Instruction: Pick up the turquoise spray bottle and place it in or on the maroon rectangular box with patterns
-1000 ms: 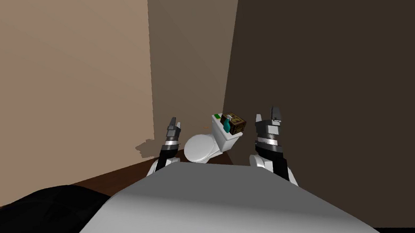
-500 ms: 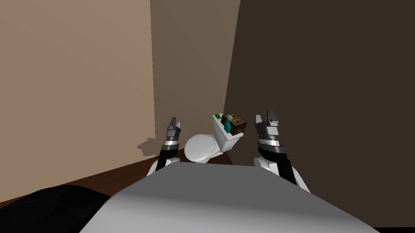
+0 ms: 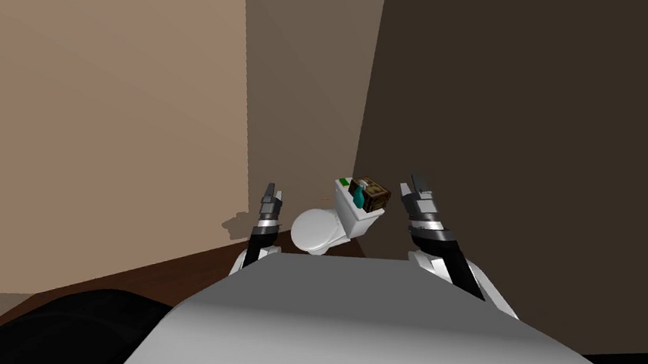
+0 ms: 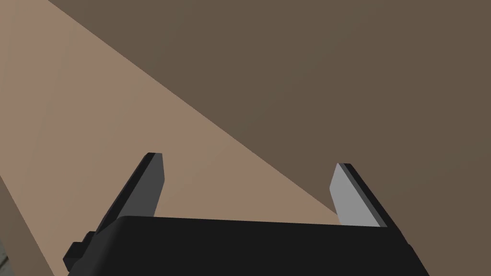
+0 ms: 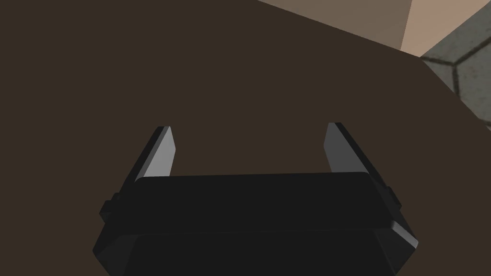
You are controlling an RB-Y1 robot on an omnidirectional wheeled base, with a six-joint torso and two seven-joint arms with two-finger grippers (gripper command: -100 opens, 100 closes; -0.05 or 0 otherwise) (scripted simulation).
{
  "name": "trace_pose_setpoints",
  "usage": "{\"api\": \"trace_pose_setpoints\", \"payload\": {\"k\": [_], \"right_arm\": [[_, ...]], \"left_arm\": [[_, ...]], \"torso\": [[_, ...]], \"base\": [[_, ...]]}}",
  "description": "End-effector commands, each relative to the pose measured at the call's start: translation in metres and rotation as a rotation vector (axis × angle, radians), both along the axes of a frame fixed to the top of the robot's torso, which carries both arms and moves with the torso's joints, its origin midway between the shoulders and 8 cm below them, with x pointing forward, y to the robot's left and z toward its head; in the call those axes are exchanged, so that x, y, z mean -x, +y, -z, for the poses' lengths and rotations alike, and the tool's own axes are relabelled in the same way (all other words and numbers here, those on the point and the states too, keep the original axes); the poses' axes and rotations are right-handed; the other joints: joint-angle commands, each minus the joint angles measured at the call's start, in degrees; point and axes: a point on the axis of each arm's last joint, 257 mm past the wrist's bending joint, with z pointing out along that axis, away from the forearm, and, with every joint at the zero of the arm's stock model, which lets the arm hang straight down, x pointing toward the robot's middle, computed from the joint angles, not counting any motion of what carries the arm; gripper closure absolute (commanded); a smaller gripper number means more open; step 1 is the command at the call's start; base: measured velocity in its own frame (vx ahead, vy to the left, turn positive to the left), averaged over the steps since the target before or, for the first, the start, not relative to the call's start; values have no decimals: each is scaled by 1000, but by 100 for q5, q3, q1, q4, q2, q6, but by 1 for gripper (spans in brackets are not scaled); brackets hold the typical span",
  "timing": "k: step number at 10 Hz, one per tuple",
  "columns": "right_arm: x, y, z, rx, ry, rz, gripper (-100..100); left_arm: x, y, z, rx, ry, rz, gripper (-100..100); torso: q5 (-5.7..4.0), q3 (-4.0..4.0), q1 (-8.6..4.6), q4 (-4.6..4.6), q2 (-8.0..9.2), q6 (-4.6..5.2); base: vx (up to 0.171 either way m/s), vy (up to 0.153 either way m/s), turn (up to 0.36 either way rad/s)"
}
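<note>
A white toilet (image 3: pixel 320 228) stands in the corner ahead of me. On its tank top lie a turquoise spray bottle (image 3: pixel 356 198) and, right beside it, a dark brown patterned box (image 3: pixel 372 192). My right gripper (image 3: pixel 414 187) is raised just right of the box, open and holding nothing; its fingers (image 5: pixel 163 151) face a dark brown wall. My left gripper (image 3: pixel 271 194) is up to the left of the toilet bowl, also open, its fingers (image 4: pixel 352 199) empty.
Tan walls meet in a corner behind the toilet, and a dark brown wall (image 3: pixel 553 127) runs close along my right. A small green item (image 3: pixel 344 182) lies at the tank's far end. Dark brown floor (image 3: pixel 173 273) shows at the left.
My view has turned slightly, so the scene slid a little right. The right arm has swung outward and its gripper has rolled; the left arm holds still.
</note>
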Motion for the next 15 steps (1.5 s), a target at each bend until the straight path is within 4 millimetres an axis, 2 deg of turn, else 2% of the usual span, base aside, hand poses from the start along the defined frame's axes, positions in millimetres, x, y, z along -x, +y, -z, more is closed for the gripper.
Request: {"api": "trace_pose_setpoints", "payload": {"k": [1,7,8,12,13,15], "right_arm": [[-4,-6,10,51,38,8,-100],[-14,-42,61,262,233,61,-100],[-14,-41,60,271,234,56,-100],[-16,-80,104,425,399,114,-100],[-16,-80,103,432,399,110,-100],[-14,-103,123,512,481,141,-100]], "left_arm": [[0,0,0,0,0,0,0],[0,0,0,0,0,0,0],[0,0,0,0,0,0,0],[0,0,0,0,0,0,0],[0,0,0,0,0,0,0],[0,0,0,0,0,0,0]], "torso": [[0,0,0,0,0,0],[3,-1,17,0,-2,0],[4,-1,20,0,-1,1],[3,-3,13,-1,-5,0],[4,-2,15,-1,-4,1],[2,-2,8,-1,-3,2]], "base": [[-13,26,120],[-10,53,149],[2,43,38],[2,52,167],[3,39,64],[5,45,160]]}}
